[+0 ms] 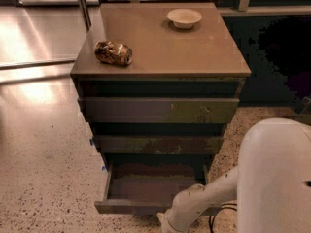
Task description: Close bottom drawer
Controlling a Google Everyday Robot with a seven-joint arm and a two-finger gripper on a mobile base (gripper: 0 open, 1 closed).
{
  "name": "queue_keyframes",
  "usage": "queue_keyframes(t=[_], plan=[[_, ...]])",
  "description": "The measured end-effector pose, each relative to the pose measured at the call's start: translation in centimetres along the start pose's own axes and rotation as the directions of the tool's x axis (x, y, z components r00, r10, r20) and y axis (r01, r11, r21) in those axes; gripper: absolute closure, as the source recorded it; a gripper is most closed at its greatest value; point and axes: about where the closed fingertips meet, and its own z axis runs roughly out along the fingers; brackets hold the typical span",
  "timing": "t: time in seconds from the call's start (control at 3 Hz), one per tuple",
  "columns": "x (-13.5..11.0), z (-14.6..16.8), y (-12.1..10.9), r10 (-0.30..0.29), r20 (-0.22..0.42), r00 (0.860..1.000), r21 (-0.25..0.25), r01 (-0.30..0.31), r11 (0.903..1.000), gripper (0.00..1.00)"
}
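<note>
No lettering, number or sign is readable from here; the crumpled item (113, 52) on the tabletop (194, 52) shows mottled print, none of it legible; the hand (166, 225) is low at the picture's bottom edge, against the bottom drawer (141, 206) front.

The cabinet (165, 52) is dark brown with a lighter tan top. The bottom drawer (150, 188) has a grey-brown floor and a plain dark front. The top drawer front (158, 110) bears pale greenish scratches. The bowl (184, 18) is cream, the crumpled can (113, 52) mottled brown and white, and the floor (43, 178) beige with dark speckles. The white gripper (167, 224) is at the bottom drawer's front, low in view
</note>
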Motion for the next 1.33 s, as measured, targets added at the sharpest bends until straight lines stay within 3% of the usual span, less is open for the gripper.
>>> queue_keyframes(t=[0.33,0.67,1.0,1.33], plan=[[1.2,4.0,0.7,0.047,0.037,0.998,-0.030,-0.046,0.9985,0.00],[1.2,4.0,0.7,0.047,0.037,0.998,-0.030,-0.046,0.9985,0.00],[1.3,4.9,0.5,0.043,0.079,0.996,-0.039,-0.040,0.9984,0.00],[1.7,7.7,0.2,0.059,0.178,0.982,-0.100,-0.042,0.9941,0.00]])
